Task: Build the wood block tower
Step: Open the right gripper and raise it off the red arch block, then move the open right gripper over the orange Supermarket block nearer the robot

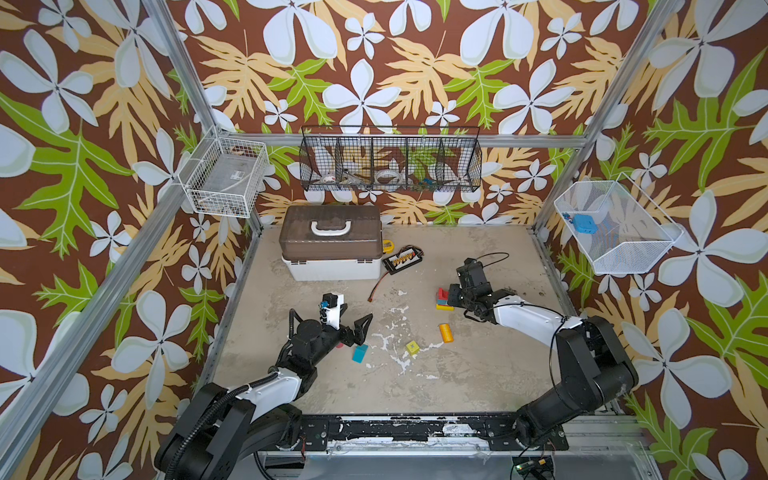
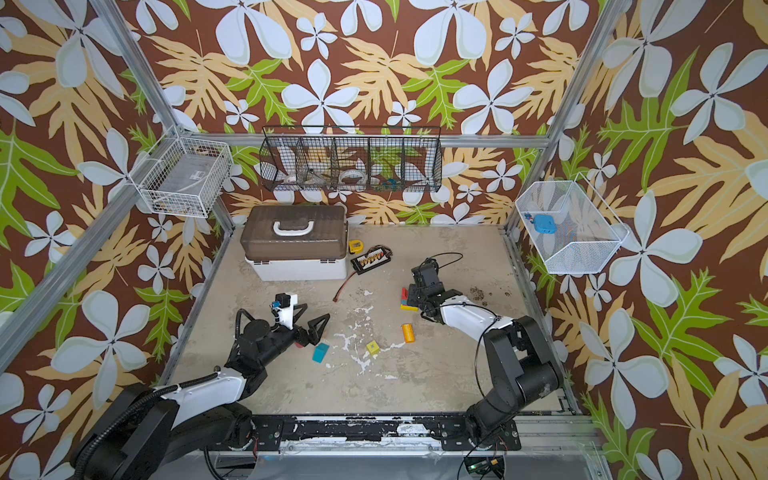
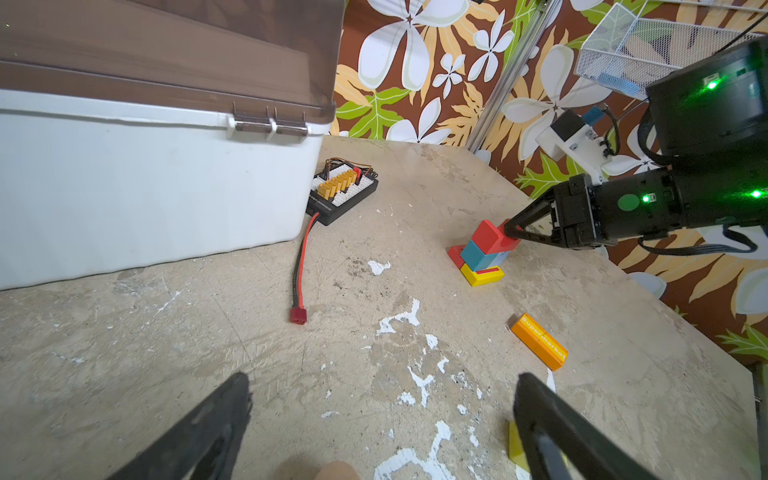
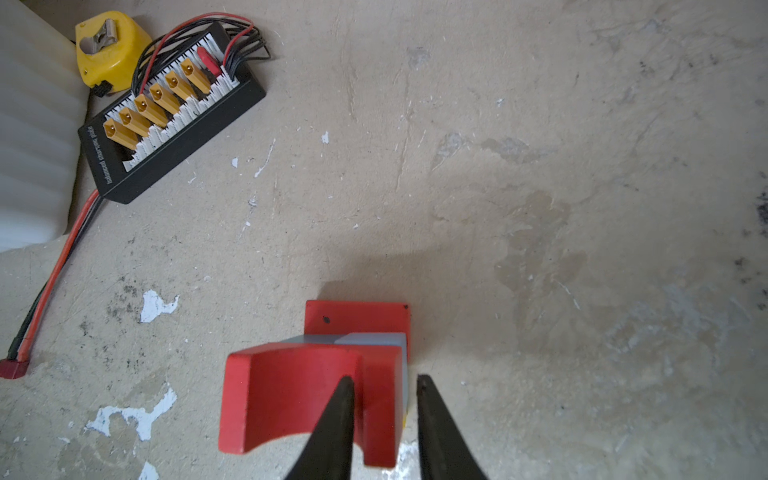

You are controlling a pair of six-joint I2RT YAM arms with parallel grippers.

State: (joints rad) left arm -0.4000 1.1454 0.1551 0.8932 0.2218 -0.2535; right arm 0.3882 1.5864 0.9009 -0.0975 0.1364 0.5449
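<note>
The tower (image 1: 442, 300) (image 2: 406, 300) (image 3: 484, 253) stands at the right middle of the table. It has a yellow base, then red and blue blocks, with a red arch (image 4: 291, 399) on top. My right gripper (image 4: 384, 379) (image 1: 451, 293) straddles one leg of the arch, open, with a gap between the outer finger and the leg. My left gripper (image 3: 382, 378) (image 1: 358, 311) hangs wide open and holds nothing. Close to it lie a teal block (image 1: 360, 353) and a yellow cube (image 1: 412, 347). An orange bar (image 1: 445, 332) (image 3: 539, 341) lies between the two arms.
A brown-lidded white case (image 1: 331, 245) stands at the back left. A black connector board (image 1: 402, 259) with a red wire and a yellow tape measure (image 4: 110, 45) lie beside it. Wire baskets hang on the walls. A pinkish block (image 2: 298, 345) lies under the left gripper.
</note>
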